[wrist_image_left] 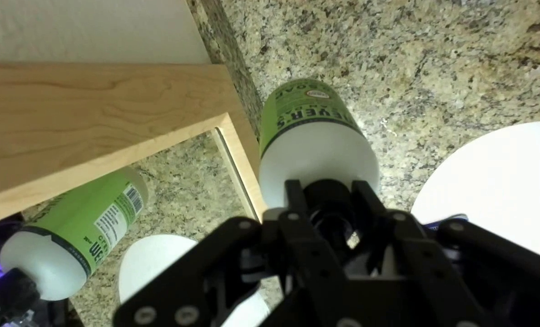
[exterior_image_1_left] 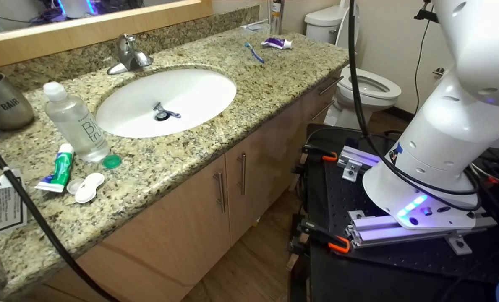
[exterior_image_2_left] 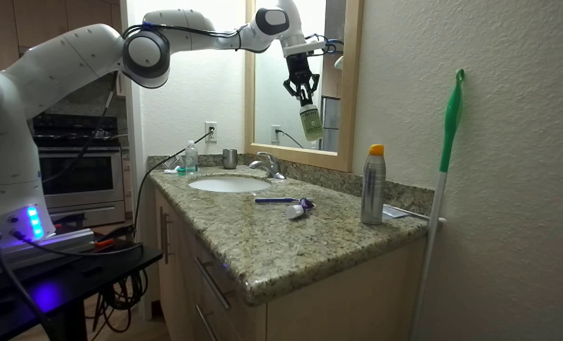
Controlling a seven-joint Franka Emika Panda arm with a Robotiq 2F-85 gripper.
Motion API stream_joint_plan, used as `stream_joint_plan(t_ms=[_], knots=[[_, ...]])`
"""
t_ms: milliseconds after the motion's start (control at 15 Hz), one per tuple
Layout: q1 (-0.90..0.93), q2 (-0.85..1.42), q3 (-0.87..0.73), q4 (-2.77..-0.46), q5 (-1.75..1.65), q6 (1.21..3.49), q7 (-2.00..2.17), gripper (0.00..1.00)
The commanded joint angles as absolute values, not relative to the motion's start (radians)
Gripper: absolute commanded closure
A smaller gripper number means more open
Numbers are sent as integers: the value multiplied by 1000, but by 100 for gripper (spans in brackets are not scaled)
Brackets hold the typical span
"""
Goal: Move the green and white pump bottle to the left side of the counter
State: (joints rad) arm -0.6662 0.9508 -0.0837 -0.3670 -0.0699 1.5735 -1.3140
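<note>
Green and white, the pump bottle (exterior_image_2_left: 312, 124) hangs tilted from our claw (exterior_image_2_left: 306, 101), which pinches its top, well above the surface (exterior_image_2_left: 243, 237) and near the sink (exterior_image_1_left: 194, 90). We should carry it high, clear of the mirror (exterior_image_2_left: 276, 111), to the side of the sink where the clear bottle (exterior_image_1_left: 75, 123) stands, our reading of left; then straighten it, lower until it sits flat, and let go.

wood-framed mirror (exterior_image_2_left: 279, 106) on pale wall (exterior_image_2_left: 508, 118)

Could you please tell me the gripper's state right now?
Gripper: closed, holding the green and white pump bottle by its top, above the counter.
</note>
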Motion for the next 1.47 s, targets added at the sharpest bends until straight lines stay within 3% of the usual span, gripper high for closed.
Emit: stream_joint_plan(t_ms=[0,1067,1133,1200,1400], knots=[[-677,934,-86,-397,-58,1567,-1296,92],[-490,939,-102,-378,-138,1584,-1996,92],[-491,941,-100,-372,-136,1607,-2043,88],[-491,942,-99,-386,-115,1580,-1956,70],[-491,936,-99,-394,-115,1597,-2012,70]])
